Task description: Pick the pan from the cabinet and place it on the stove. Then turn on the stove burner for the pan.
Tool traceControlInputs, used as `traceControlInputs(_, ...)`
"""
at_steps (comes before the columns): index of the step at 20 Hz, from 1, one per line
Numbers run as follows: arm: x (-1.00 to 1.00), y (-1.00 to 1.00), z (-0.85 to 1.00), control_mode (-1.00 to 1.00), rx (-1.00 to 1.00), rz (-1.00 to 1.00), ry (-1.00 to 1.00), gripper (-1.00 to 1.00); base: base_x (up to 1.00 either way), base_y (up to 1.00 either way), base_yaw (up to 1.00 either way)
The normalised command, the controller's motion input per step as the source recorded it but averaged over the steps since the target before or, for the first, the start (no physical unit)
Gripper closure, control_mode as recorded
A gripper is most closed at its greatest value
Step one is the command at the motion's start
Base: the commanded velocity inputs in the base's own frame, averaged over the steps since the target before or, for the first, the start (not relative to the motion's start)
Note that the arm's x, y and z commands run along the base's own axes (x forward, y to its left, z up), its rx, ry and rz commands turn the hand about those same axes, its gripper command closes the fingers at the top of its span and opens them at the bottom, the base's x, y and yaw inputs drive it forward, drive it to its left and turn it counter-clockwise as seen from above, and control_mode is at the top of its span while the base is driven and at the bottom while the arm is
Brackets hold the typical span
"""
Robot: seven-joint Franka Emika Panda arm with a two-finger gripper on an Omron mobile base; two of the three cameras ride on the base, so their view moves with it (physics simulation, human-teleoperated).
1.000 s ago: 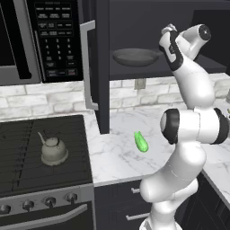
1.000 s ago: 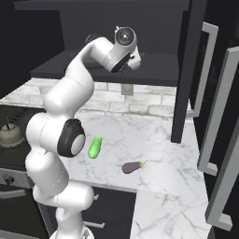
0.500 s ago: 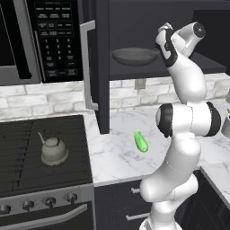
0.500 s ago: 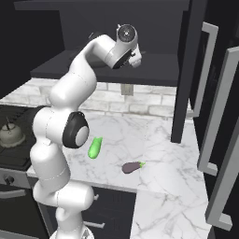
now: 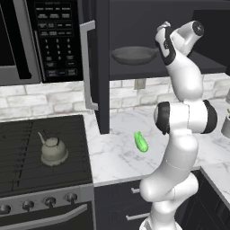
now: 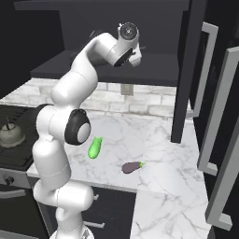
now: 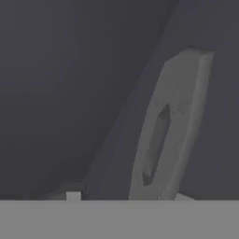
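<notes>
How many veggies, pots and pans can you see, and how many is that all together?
Green vegetable on the counter: 1
Purple eggplant on the counter: 1
Kettle on the stove: 1
Pan on the cabinet shelf: 1
Total: 4

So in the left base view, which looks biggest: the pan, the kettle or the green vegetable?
Largest to smallest as they appear:
1. pan, widest, though it sits farther back in the cabinet
2. kettle
3. green vegetable, clearly smallest
</notes>
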Motion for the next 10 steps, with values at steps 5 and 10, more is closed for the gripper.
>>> traceControlInputs(5, 0.12, 0.07, -0.23, -1.0, 0.06, 0.0, -0.02, 1.0, 0.0, 0.0, 0.0)
traceControlInputs(10, 0.05, 0.15, -0.22, -1.0, 0.08, 0.01, -0.07, 1.0, 0.0, 0.0, 0.0)
